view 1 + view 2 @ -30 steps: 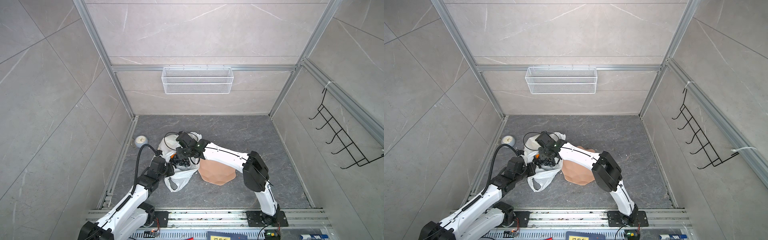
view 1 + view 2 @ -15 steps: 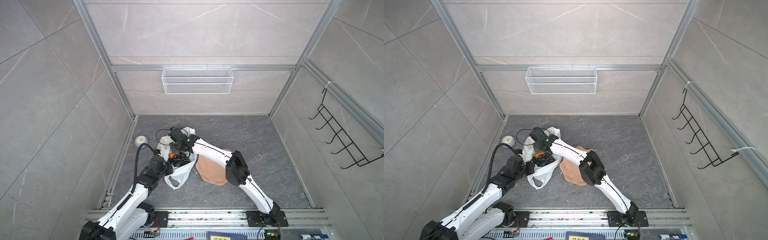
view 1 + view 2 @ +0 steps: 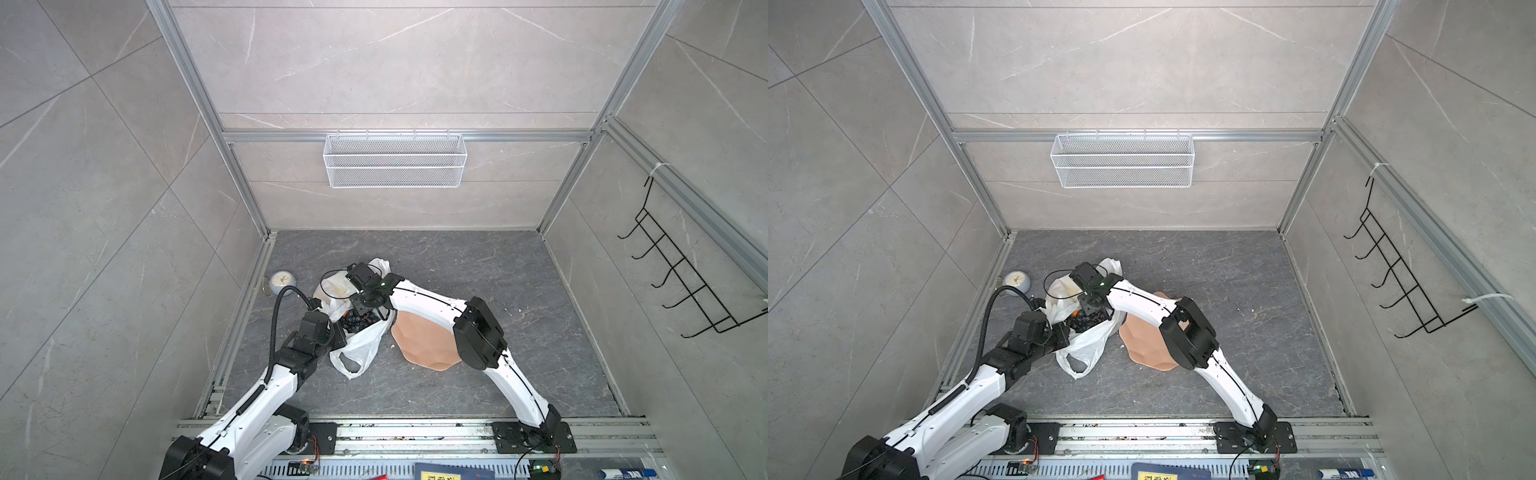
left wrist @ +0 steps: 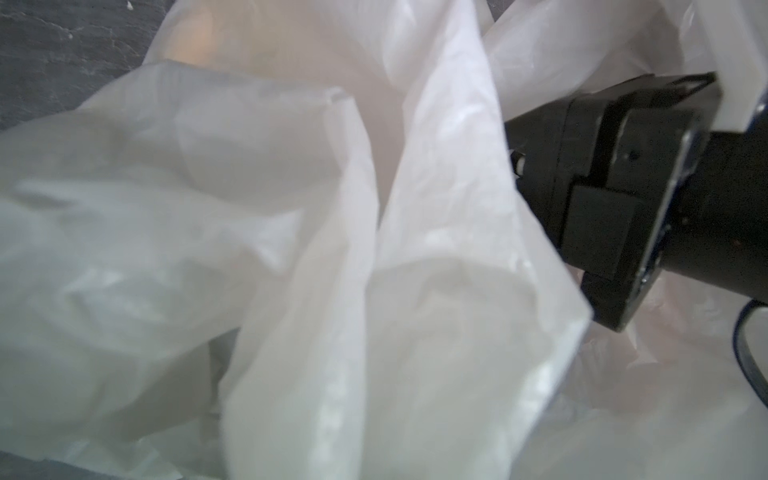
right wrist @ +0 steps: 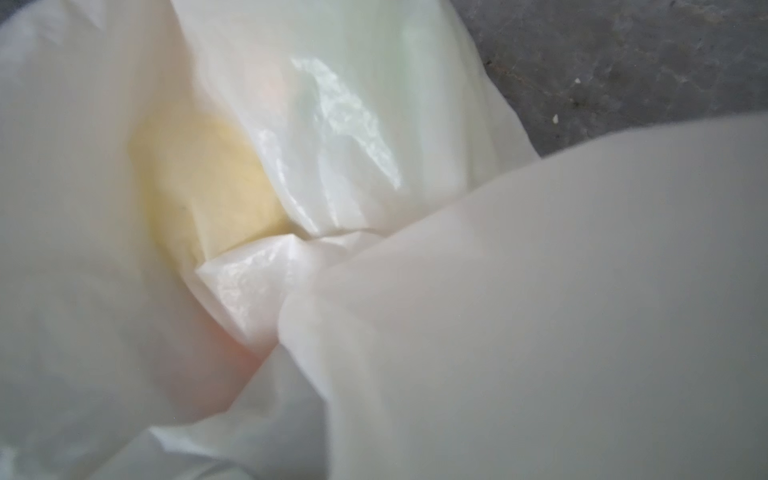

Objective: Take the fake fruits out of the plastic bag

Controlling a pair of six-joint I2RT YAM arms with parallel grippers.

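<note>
1. Near the left edge of the table (image 3: pixel 457 266), toward its far-left corner: a small round clock (image 3: pixel 282 282), well apart from the work. Little risk here, barring a drag of the bag that way.
2. At the left gripper (image 3: pixel 337 332): pressed together, apparently pinching the near-left rim of the plastic bag (image 3: pixel 359 351) to hold the mouth open. Thin, slick film, so likely to slip out under a tug and fold the mouth shut over the fruit.
3. Bag lying left of the table's middle, one loop handle trailing toward the near edge. Inside the mouth: a dark grape bunch (image 3: pixel 356 323) and an orange piece (image 3: pixel 1076 312). In the right wrist view, a yellow piece (image 5: pixel 208 191) seen only through film. No fruit visible outside the bag; task judged barely begun.
4. At the right gripper (image 3: pixel 368 309): down in the bag's mouth, over the grapes. Fingers hidden, so cannot tell whether spread or closed, nor whether anything is held. Danger of nipping film along with fruit, then hauling the whole bag up, out of the left pinch. Lumpy grapes also apt to snag or tumble back.
5. Just right of the bag: a pink plate (image 3: pixel 419 349), partly under the right arm. Possible nudge from the forearm on the way out.
</note>
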